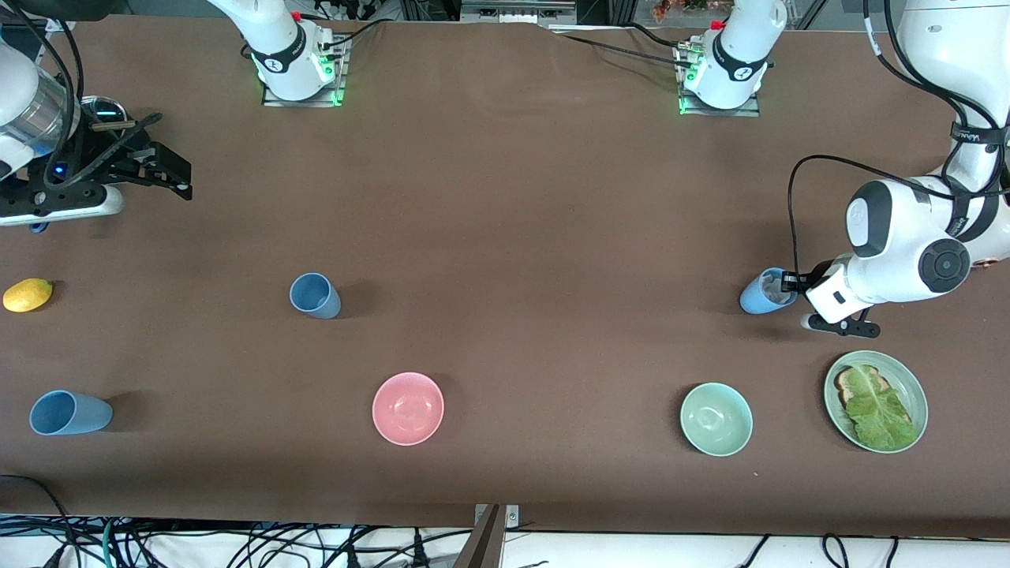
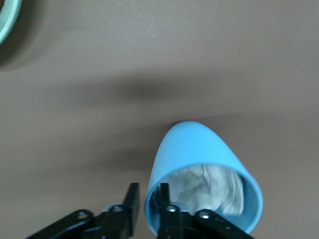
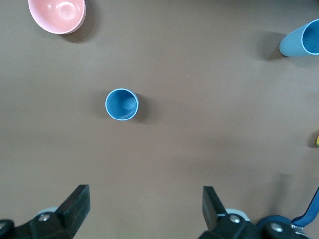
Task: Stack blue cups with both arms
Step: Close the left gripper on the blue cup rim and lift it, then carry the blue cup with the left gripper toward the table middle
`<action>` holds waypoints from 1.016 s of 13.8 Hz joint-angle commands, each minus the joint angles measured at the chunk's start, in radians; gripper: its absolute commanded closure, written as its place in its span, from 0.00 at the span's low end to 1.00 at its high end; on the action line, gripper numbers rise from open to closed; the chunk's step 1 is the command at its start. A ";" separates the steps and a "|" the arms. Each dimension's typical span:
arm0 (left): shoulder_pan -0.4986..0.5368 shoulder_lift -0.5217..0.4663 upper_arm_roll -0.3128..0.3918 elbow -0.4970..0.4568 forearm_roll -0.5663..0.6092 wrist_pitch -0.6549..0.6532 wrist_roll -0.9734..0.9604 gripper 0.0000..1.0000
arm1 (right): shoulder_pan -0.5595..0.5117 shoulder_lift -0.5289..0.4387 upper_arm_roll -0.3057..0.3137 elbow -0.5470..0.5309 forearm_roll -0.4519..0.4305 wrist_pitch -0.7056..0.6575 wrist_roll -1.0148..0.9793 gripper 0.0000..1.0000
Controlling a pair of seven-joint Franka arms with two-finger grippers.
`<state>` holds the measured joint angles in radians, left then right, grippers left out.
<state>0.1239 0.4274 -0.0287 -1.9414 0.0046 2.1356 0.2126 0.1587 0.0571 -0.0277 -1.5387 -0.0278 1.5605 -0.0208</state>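
Three blue cups show on the brown table. One blue cup [image 1: 759, 293] stands toward the left arm's end, with something white and crumpled inside it [image 2: 214, 186]. My left gripper [image 1: 791, 282] [image 2: 148, 191] is closing on its rim, one finger inside the cup and one outside. A second cup [image 1: 315, 296] [image 3: 121, 104] stands mid-table toward the right arm's end. The third cup [image 1: 69, 412] [image 3: 303, 39] is nearer the front camera. My right gripper [image 1: 175, 158] [image 3: 145, 201] hangs open above the right arm's end of the table, holding nothing.
A pink bowl [image 1: 408, 408] [image 3: 56, 15] and a pale green bowl [image 1: 716, 419] sit near the front edge. A green plate [image 1: 832, 375] with toast and lettuce lies beside the left gripper, nearer the camera. A lemon [image 1: 28, 294] lies at the right arm's end.
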 commanded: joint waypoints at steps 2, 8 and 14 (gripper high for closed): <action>-0.009 -0.001 -0.002 0.012 0.003 0.000 -0.042 1.00 | -0.004 -0.003 0.000 -0.001 0.006 -0.007 -0.019 0.00; -0.075 -0.018 -0.051 0.177 0.003 -0.248 -0.217 1.00 | -0.005 0.004 -0.001 -0.015 0.017 0.023 -0.019 0.00; -0.078 -0.016 -0.344 0.308 -0.040 -0.425 -0.628 1.00 | -0.007 0.003 -0.001 -0.072 0.019 0.072 -0.030 0.00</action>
<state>0.0453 0.4030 -0.2960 -1.6494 -0.0061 1.7301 -0.2916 0.1581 0.0730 -0.0281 -1.5960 -0.0276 1.6175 -0.0219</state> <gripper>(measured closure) 0.943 0.000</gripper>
